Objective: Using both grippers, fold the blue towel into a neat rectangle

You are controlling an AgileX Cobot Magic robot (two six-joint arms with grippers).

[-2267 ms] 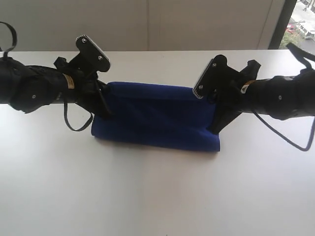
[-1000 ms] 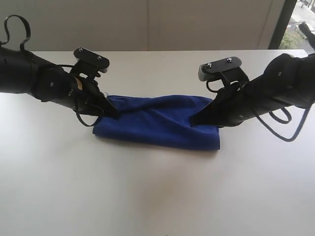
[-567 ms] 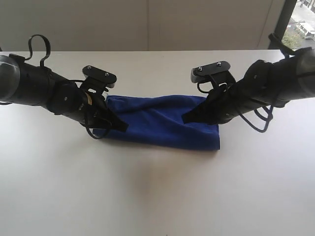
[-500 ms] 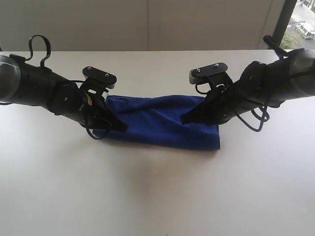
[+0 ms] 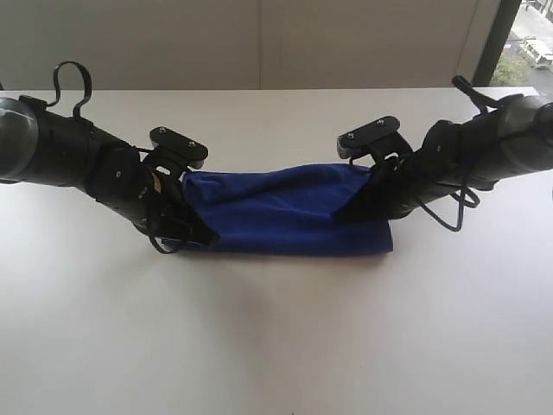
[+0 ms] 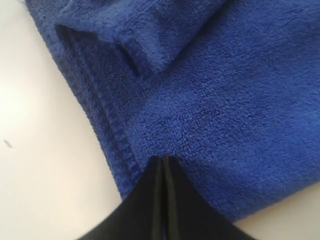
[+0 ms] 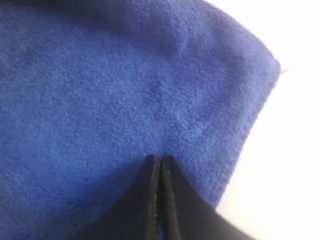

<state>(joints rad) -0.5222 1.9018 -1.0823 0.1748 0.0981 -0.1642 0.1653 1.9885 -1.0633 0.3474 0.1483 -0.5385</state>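
Near table: the white table [image 5: 276, 346] is filling the whole 6 o'clock half of the exterior view, pale and matte
Towel: the blue towel [image 5: 285, 226] is lying across the middle of the table as a long folded band, running from 9 o'clock to 3 o'clock, its near edge sitting straight and its top layer dipping between the two arms
Left gripper: the left gripper [image 5: 208, 239] is coming in low at the towel's 9 o'clock end, jaws squeezed tight together, tip pressing onto the cloth by the near corner; whether any fabric is pinched between them, I cannot tell
Left close-up: the wrist view is showing the closed tip sitting just inside the stitched hem [image 6: 105, 120], with a folded flap [image 6: 135, 35] lying over the layer below
Right gripper: the right gripper [image 5: 340, 213] is reaching in from 3 o'clock, jaws likewise shut tight, tip resting on the top layer; a pinch of cloth is not showing here either
Right close-up: the tip is touching fuzzy blue pile near the towel's edge, and a loose thread [image 7: 284, 70] is sticking out at the corner
Arms: both black arms are slanting down towards the towel, cables [image 5: 449, 212] looping beside them
Far side: a plain wall [image 5: 259, 43] is standing at 12 o'clock, and a window [image 5: 529, 39] is showing at 1 o'clock
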